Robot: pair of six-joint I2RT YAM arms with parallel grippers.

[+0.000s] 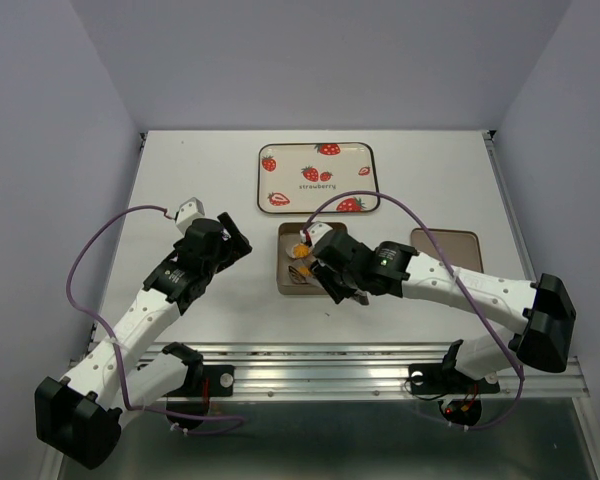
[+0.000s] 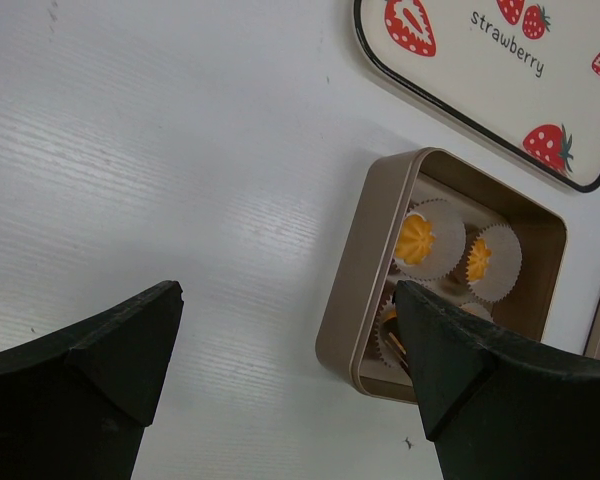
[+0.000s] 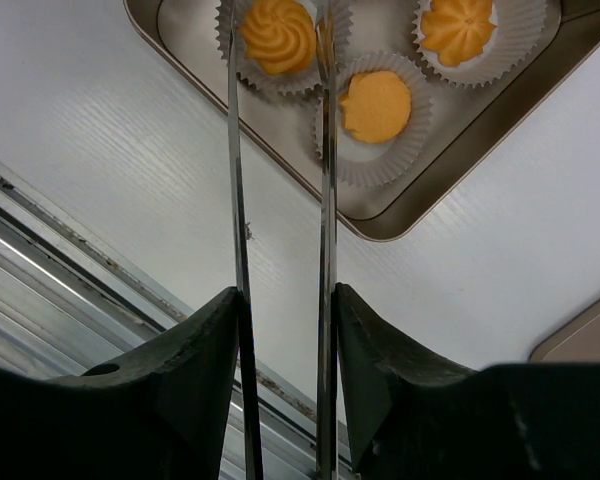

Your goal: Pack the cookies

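A tan box (image 3: 410,200) holds white paper cups with orange-yellow cookies: two swirled ones (image 3: 278,35) (image 3: 458,28) and a flat one (image 3: 377,105). My right gripper (image 3: 285,295) holds metal tongs (image 3: 326,200), whose two blades reach over the box with their tips on either side of the left swirled cookie. In the left wrist view the box (image 2: 365,260) shows two cookies (image 2: 415,238) (image 2: 478,258); a third is half hidden behind a finger. My left gripper (image 2: 285,295) is open and empty over bare table left of the box. In the top view the left gripper is left of the box (image 1: 283,262) and the right one is over it.
A strawberry-printed tray (image 1: 318,177) lies behind the box. The tan lid (image 1: 445,248) lies to the right of the box. The metal rail (image 1: 380,360) runs along the table's near edge.
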